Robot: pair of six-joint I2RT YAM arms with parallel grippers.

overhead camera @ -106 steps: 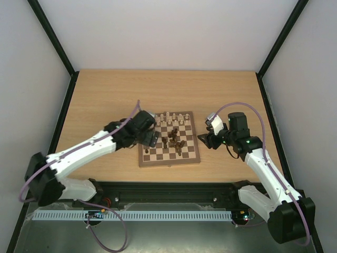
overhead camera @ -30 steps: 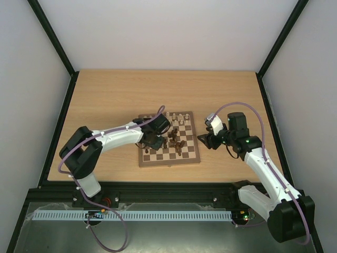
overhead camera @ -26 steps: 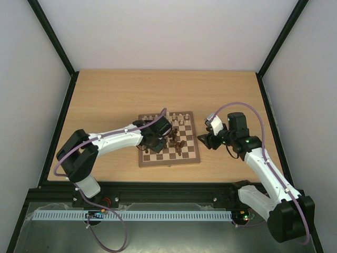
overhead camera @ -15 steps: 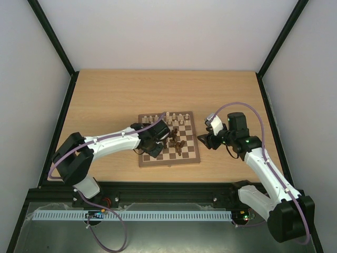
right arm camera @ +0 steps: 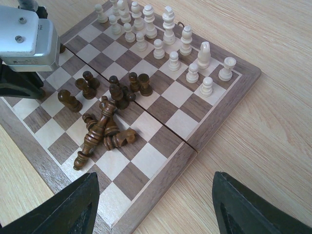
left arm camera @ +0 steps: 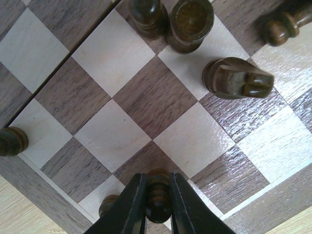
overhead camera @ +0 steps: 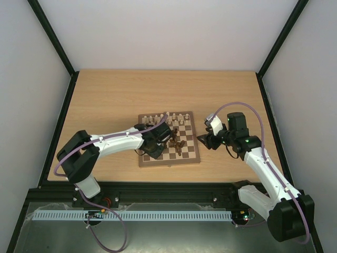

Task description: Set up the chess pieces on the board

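Note:
The board (overhead camera: 169, 162) lies mid-table. Pale chess pieces (right arm camera: 168, 48) stand in its two far rows. Dark chess pieces (right arm camera: 105, 129) lie and stand in a heap near the middle. My left gripper (overhead camera: 154, 149) hangs low over the near left squares, shut on a small dark piece (left arm camera: 157, 197) that points down at the board (left arm camera: 156, 92). A dark knight (left arm camera: 236, 78) and a dark rook (left arm camera: 190, 22) stand further in. One dark pawn (left arm camera: 12, 141) stands at the left edge, another (left arm camera: 108, 205) just beside the held piece. My right gripper (right arm camera: 156, 204) is open above the board's right edge (right arm camera: 161, 183), holding nothing.
Bare wooden table (overhead camera: 116, 95) surrounds the board on all sides. Black frame rails (overhead camera: 66, 116) run along the table's left and right edges. The left arm's wrist housing (right arm camera: 22, 31) shows over the board's far left corner in the right wrist view.
The left gripper has moved a little toward the board's near edge, carrying the dark piece. The right arm has not moved.

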